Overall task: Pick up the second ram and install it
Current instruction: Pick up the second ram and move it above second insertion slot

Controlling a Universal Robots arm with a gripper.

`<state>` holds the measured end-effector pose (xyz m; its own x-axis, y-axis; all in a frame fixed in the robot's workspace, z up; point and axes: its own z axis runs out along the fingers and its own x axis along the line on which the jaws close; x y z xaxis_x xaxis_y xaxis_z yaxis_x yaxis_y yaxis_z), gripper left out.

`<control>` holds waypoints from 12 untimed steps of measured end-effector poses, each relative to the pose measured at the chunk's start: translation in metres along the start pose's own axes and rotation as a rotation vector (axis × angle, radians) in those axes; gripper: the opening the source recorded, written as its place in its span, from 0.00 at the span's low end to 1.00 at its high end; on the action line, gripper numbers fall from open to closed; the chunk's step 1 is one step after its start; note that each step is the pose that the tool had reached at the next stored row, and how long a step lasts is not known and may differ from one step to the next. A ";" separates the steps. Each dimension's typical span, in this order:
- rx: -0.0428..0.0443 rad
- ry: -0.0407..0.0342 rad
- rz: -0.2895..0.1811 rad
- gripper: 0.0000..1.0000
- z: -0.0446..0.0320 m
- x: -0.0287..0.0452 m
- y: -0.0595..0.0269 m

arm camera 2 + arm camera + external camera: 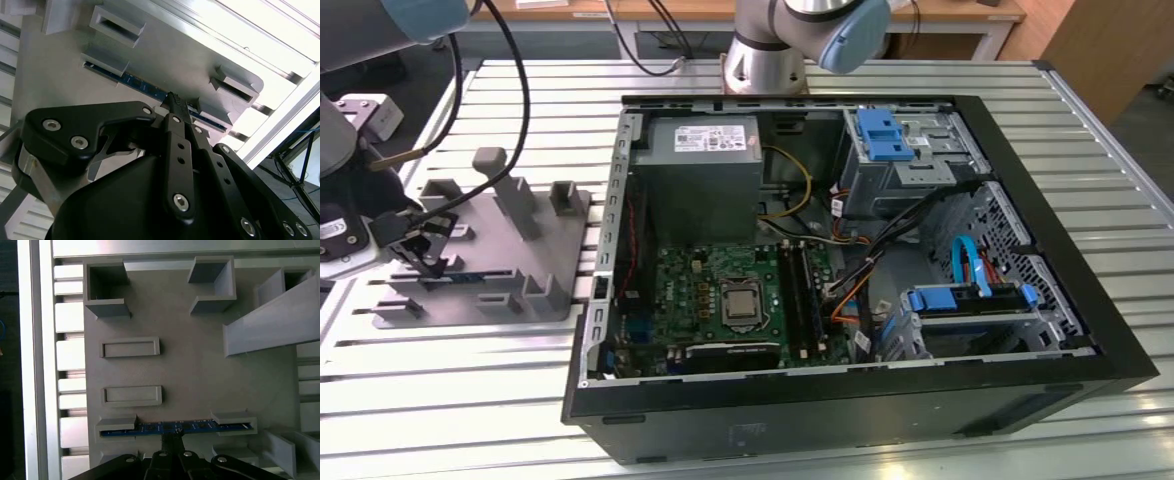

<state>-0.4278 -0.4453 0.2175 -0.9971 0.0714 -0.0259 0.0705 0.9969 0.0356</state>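
Observation:
The second ram point(150, 428) is a thin blue circuit-board stick standing on edge in a slot of the grey holder point(200, 365). The holder lies on the slatted table at the exterior view's left, beside the open computer case point(854, 250). My gripper point(172, 439) hangs over the middle of the stick. Its black fingertips point(175, 102) are drawn together and meet the stick's point(135, 81) upper edge. Whether they clamp the board I cannot make out. In the exterior view my gripper point(424, 250) sits low over the holder point(520, 250).
The holder has several raised grey blocks and an upright post point(507, 195) close to my gripper. Inside the case lie the green motherboard point(720, 300), a grey power supply point(700, 165) and blue drive latches point(881, 135). Black cables hang above the holder.

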 end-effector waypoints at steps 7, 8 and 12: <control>-0.0008 0.0012 -0.033 0.10 0.0000 0.0000 0.0001; -0.0012 0.0017 -0.046 0.10 0.0000 0.0000 0.0000; -0.0029 0.0041 -0.114 0.10 0.0000 0.0000 0.0000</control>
<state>-0.4279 -0.4453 0.2175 -0.9988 -0.0425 -0.0259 -0.0434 0.9984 0.0356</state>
